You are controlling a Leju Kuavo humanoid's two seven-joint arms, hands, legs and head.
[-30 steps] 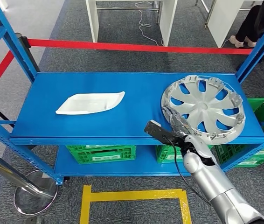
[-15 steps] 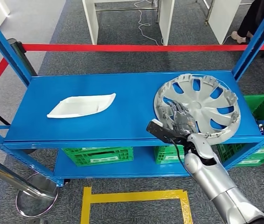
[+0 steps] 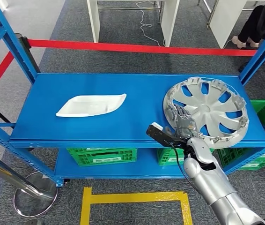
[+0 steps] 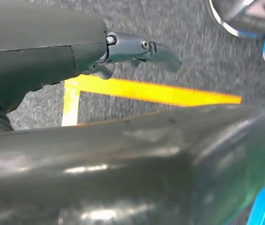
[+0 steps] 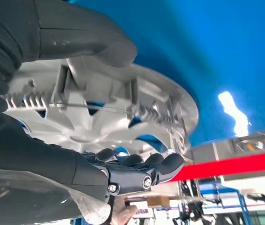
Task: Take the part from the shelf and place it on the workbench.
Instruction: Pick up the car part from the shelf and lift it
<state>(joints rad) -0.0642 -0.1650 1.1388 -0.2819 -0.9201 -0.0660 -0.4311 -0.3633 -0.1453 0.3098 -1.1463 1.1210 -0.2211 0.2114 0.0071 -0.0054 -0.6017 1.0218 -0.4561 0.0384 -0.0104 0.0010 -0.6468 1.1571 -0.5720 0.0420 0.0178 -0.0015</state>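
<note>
My right hand (image 3: 181, 123) is still open around the silver plastic spoked wheel cover (image 3: 209, 110) at its seven o'clock rim, thumb (image 5: 85, 40) beneath, fingers above; the cover rests on the blue metal shelf (image 3: 88, 129), seemingly ready to grip.

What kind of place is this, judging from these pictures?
Probably a workshop or a factory test area. A blue steel shelf holds car parts, a silver wheel cover and a white panel, with green crates below. A red barrier tape and yellow floor marking fence off the spot.
</note>
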